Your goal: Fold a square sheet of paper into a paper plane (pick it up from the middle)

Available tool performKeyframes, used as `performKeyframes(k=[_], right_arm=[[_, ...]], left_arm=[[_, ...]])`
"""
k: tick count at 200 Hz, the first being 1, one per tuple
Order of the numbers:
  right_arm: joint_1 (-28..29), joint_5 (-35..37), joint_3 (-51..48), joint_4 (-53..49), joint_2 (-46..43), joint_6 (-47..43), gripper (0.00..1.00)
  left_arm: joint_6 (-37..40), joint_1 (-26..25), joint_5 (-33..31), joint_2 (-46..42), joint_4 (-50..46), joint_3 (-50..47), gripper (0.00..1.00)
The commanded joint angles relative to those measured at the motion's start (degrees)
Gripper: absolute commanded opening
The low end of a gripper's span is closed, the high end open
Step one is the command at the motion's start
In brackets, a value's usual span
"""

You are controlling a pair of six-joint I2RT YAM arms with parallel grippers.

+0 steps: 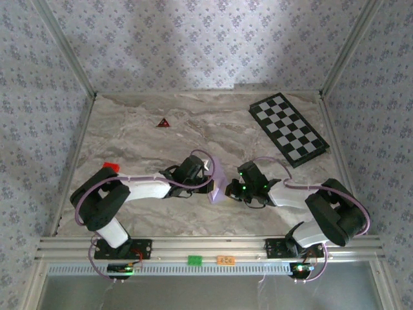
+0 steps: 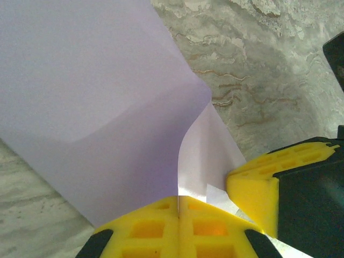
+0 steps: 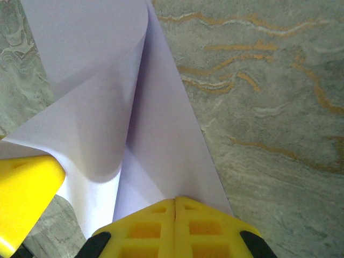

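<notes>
Square sheet of paper (image 1: 218,179) stands bowed between the arms, toward 6 o'clock on the worktop (image 1: 129,142). The left pincer (image 2: 178,207) is clamped on its edge from 9 o'clock, and the right pincer (image 3: 176,207) from 3 o'clock. Pulling the pincers apart could tear the sheet. An uneven push could set a crooked crease or slip an edge free.
</notes>
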Motion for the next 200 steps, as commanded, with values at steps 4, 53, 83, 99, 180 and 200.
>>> performKeyframes(k=[4,53,83,99,180,200], right_arm=[[0.14,0.4,0.53,-4.86,1.15,-1.22,0.0],[0.08,0.34,0.7,-5.16,1.4,-1.24,0.0],[0.14,0.29,0.83,-5.18,1.51,-1.35,0.0],[0.08,0.23,0.94,-5.26,1.49,-1.37,0.0],[0.0,-0.37,2.2,-6.18,1.38,-1.89,0.0],[-0.26,-1.06,3.52,-6.53,0.57,-2.2,0.0]], left_arm=[[2.02,0.42,-1.27,0.74,-0.9,-0.39,0.0],[3.63,0.51,-2.56,1.53,-2.92,0.46,0.0],[3.78,0.55,-4.33,1.55,-2.22,0.01,0.0],[4.22,0.65,-3.95,2.01,-2.28,0.21,0.0],[4.55,0.71,-1.19,5.14,-2.85,0.45,0.0],[3.87,0.7,-1.14,5.12,-2.78,-0.34,0.0]])
